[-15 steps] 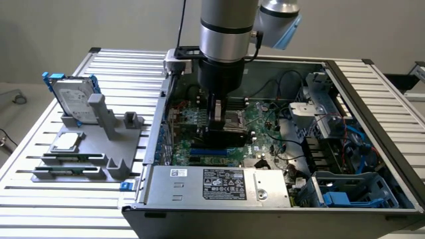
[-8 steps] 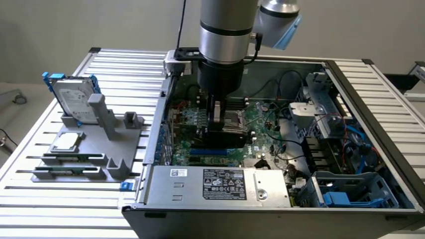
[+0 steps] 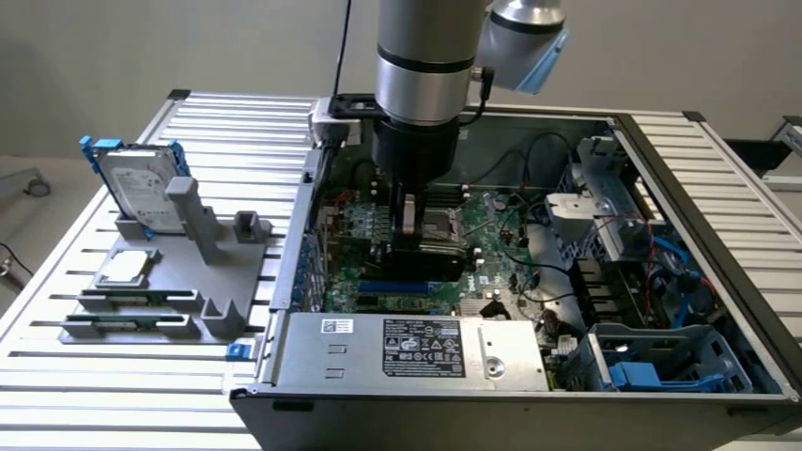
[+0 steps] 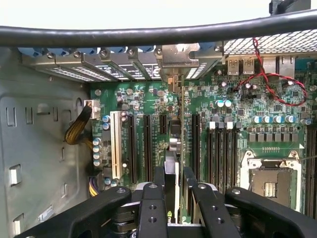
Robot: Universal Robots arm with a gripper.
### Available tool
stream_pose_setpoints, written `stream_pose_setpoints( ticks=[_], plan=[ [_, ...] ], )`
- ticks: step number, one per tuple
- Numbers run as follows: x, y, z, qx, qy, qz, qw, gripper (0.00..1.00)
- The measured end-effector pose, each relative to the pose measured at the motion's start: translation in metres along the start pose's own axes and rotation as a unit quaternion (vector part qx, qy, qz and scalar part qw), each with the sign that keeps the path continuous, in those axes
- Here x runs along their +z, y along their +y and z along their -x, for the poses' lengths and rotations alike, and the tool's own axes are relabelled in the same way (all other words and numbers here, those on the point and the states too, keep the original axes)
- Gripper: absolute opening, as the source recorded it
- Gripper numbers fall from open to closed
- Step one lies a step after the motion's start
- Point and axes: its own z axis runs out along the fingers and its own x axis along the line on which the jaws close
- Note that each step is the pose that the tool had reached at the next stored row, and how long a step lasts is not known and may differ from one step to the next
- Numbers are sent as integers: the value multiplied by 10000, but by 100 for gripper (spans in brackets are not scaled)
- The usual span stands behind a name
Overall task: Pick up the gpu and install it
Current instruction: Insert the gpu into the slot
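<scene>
My gripper reaches down into the open computer case, over the green motherboard. It is shut on the gpu, which hangs black and edge-down just above the board. In the wrist view the gpu stands edge-on between the two black fingers. It runs along the black expansion slots, and its silver end bracket sits at the case's rear slot openings. My gripper pinches the card around its middle. I cannot tell whether the card's edge touches a slot.
Outside the case, at the exterior view's left, a grey stand holds a silver hard drive with a blue frame and a chip. The power supply fills the case's near side. A drive cage and cables crowd the exterior view's right.
</scene>
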Motion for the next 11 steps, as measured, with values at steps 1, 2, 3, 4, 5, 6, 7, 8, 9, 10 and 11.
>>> stream_pose_setpoints(
  ticks=[1,2,3,4,5,6,7,8,9,10,11],
  plan=[
    [5,1,0,3,0,1,10000,26],
    [8,1,0,5,1,1,10000,26],
    [11,4,0,6,1,1,10000,26],
    [18,7,1,7,-1,1,10000,26],
    [25,9,2,7,-1,1,10000,26],
    [32,10,2,6,0,1,10000,26],
    [37,11,2,6,-1,1,10000,26],
    [42,11,2,5,0,1,10000,26],
    [48,11,3,6,-1,0,10000,26],
    [54,12,3,6,-1,1,10000,26],
    [60,14,4,6,-1,1,10000,26]
  ],
)
